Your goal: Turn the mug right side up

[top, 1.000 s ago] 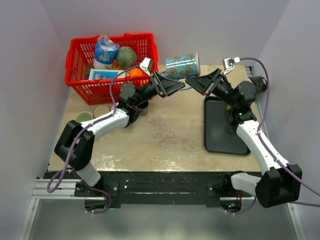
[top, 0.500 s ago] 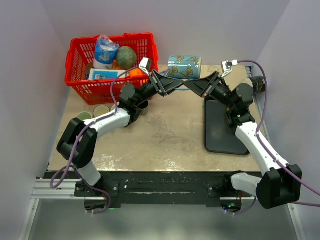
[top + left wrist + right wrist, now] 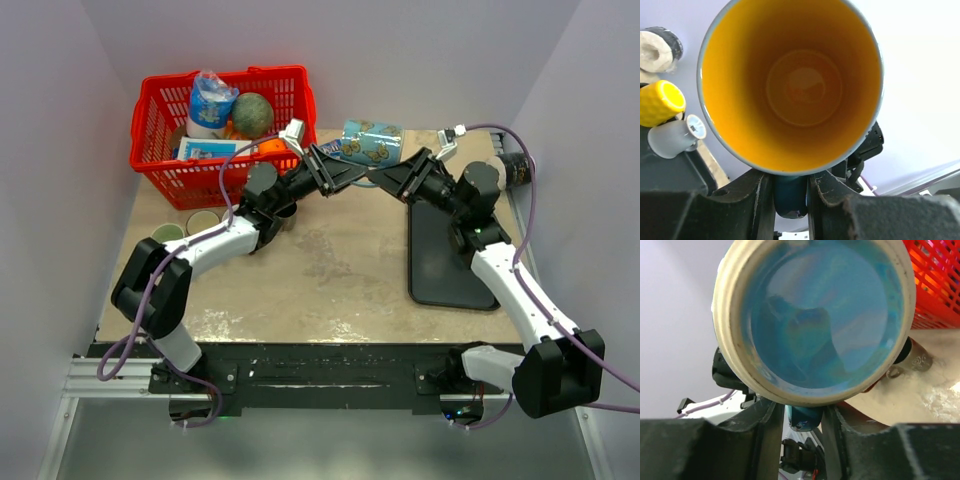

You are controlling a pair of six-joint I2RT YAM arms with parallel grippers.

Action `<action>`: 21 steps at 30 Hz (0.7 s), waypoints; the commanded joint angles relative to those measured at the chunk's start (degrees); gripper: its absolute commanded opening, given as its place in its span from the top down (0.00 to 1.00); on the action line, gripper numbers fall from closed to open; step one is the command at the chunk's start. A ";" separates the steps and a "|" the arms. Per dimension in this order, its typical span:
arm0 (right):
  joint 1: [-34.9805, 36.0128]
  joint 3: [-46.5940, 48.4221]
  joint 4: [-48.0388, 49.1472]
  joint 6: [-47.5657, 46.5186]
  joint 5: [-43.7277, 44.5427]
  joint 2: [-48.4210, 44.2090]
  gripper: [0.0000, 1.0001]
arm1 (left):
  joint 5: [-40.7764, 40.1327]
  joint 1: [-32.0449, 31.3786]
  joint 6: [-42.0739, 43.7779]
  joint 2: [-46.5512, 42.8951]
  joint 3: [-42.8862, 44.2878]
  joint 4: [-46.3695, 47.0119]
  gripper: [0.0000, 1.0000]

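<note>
The mug (image 3: 372,142) is blue with butterflies and a yellow inside. It is held in the air on its side at the back of the table, tilted, between my two grippers. In the left wrist view I look into its open mouth (image 3: 790,90). My left gripper (image 3: 791,200) is shut on the blue handle (image 3: 790,195), and it also shows in the top view (image 3: 360,172). In the right wrist view I see the mug's blue bottom (image 3: 815,315). My right gripper (image 3: 804,425) is opening around the same handle (image 3: 804,420), and it meets the left gripper in the top view (image 3: 382,178).
A red basket (image 3: 225,76) with food items stands at the back left, close behind the left arm. A black tray (image 3: 440,260) lies under the right arm. Two small cups (image 3: 185,227) stand at the left. A dark can (image 3: 515,168) lies at the right wall.
The right gripper has started to open around the mug's handle. The mug has dropped slightly and tilted. The left gripper has closed on the handle.
</note>
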 commanded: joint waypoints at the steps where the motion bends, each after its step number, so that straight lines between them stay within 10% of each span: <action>1: 0.85 3.24 0.95 -3.42 1.11 -1.26 0.58 | -1.78 -0.17 5.78 -4.18 3.75 -1.33 1.00; 21: 0.85 1.22 -10.47 -7.37 11.04 -2.31 0.01 | -5.90 0.09 16.32 -6.47 4.02 -13.29 1.00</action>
